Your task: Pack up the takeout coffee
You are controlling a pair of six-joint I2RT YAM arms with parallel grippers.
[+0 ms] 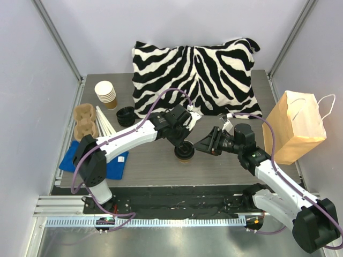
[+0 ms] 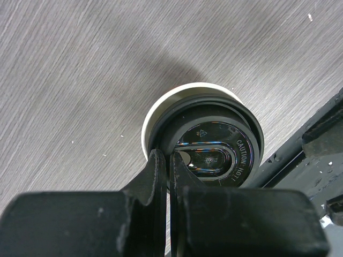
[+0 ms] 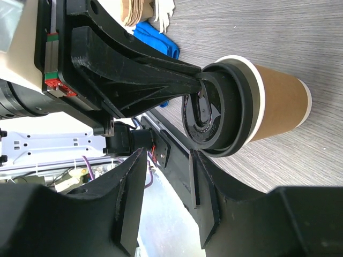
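Observation:
The takeout coffee, a brown paper cup with a black lid, stands upright on the grey table near the front middle. My left gripper comes down on it from above. In the left wrist view its fingers are shut on the lid's near rim, one outside and one inside the lid. My right gripper is open and empty just right of the cup. In the right wrist view the cup lies beyond the right gripper, one finger close to the lid's edge.
A zebra-print pillow lies at the back. A brown paper bag stands at the right. At the left are stacked lidless cups, stacked black lids, a cardboard carrier and a blue cloth.

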